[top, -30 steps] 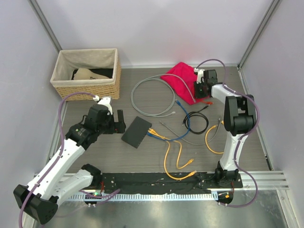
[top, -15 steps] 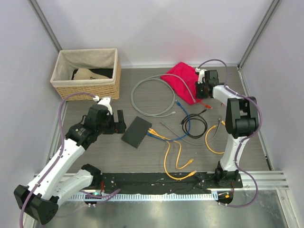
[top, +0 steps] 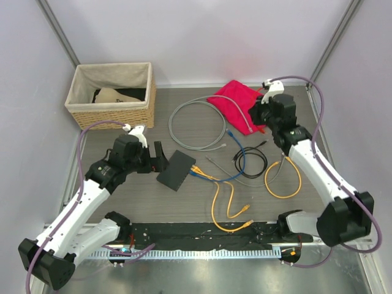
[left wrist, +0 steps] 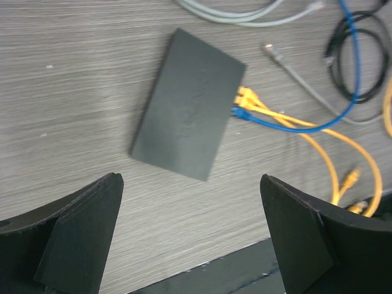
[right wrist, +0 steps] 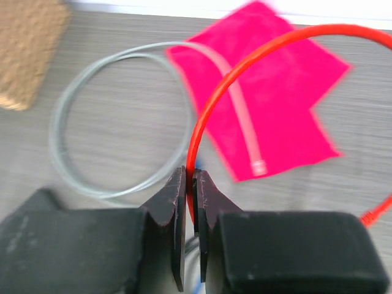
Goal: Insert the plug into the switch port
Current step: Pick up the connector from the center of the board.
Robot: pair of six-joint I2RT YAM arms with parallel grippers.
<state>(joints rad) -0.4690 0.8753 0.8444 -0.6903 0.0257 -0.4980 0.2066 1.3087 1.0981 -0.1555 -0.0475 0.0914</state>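
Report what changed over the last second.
The right end effector closed on the thin red cable above the pink-red cloth, and its arm's elbow swung out toward the near right of the table. The left end effector stayed open beside the flat dark grey switch box, which did not move.

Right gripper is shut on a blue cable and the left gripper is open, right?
No: the right gripper is shut on a red cable, not a blue one, as the right wrist view shows. The left gripper is open.
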